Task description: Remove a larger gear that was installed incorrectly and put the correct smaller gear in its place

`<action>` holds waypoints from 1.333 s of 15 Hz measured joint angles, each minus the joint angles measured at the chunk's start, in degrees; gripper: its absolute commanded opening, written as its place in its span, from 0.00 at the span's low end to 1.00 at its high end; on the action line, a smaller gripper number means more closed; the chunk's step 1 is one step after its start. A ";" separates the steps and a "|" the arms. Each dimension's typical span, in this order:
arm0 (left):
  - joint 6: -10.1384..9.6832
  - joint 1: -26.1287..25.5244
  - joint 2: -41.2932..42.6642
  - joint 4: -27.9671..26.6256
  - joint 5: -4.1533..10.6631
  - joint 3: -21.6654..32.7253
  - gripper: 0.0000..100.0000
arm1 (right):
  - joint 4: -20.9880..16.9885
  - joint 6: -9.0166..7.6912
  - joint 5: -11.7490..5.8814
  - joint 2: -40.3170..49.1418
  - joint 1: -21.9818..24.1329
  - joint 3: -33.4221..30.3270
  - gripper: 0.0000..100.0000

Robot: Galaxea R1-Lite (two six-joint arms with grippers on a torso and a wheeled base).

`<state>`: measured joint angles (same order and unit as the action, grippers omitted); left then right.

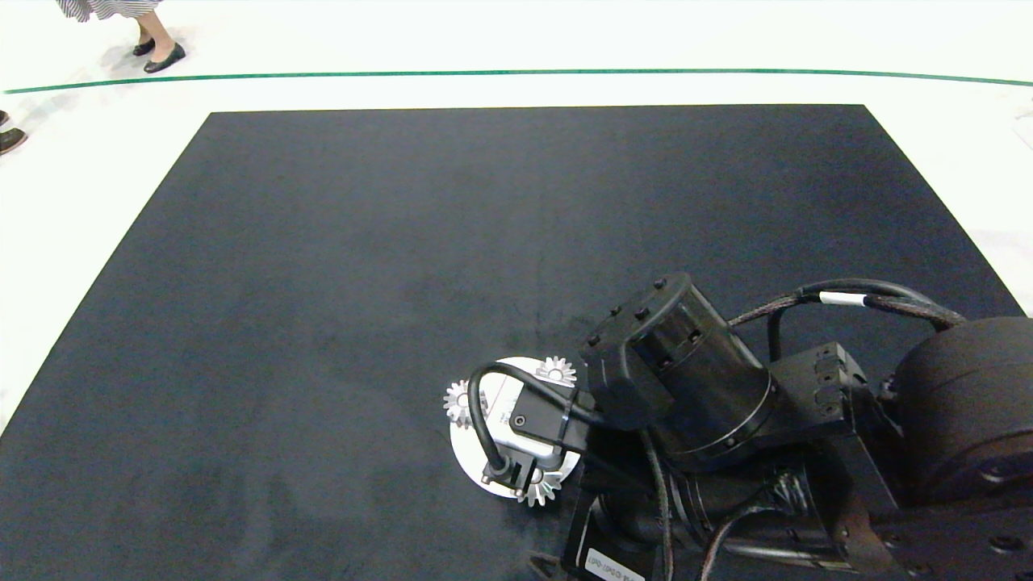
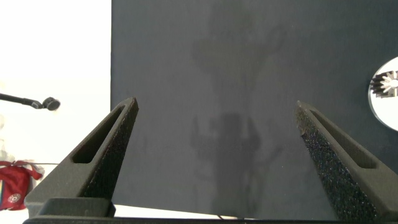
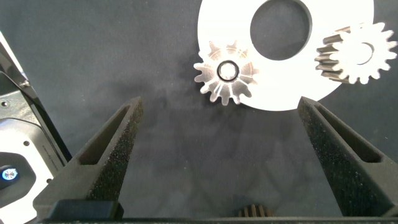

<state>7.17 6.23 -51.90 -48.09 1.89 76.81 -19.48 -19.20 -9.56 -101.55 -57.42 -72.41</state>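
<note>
Currently right hand (image 3: 217,155) is hovering spread, empty, beside the white disc (image 3: 261,87) near the worktop's front edge; the smaller gear (image 3: 364,53) is sitting at its rim. Left hand (image 2: 217,155) is idling, spread.

The surface (image 1: 323,282) is matt black, ringed by a white floor (image 1: 516,32) crossed by a thin green line (image 1: 516,72). A white round plate (image 3: 273,68) carries shiny silver gears (image 3: 225,73), and both tools have dark grey, speckled fingers (image 3: 106,152).

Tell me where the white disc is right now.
In the head view the white disc lies on the black mat near the robot's edge, partly hidden under the right arm, with silver gears at its rim.
</note>
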 measured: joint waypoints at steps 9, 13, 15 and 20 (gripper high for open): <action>0.10 -0.01 0.13 0.02 0.01 0.00 1.00 | 2.07 0.00 -2.56 -4.44 0.48 -0.71 1.00; 0.07 -0.01 0.16 0.00 0.01 0.00 1.00 | 2.10 -0.06 -2.60 -5.38 0.37 -1.97 1.00; 0.10 -0.37 0.16 0.00 0.01 0.00 1.00 | 2.10 -0.11 -2.79 -5.56 0.26 -2.08 0.97; 0.22 -0.85 0.83 0.02 0.01 -0.05 1.00 | 2.10 -0.23 -3.91 -6.14 0.20 -2.26 0.86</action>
<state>7.39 5.38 -51.07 -48.07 1.90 76.76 -17.38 -19.43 -13.47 -107.69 -57.22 -74.67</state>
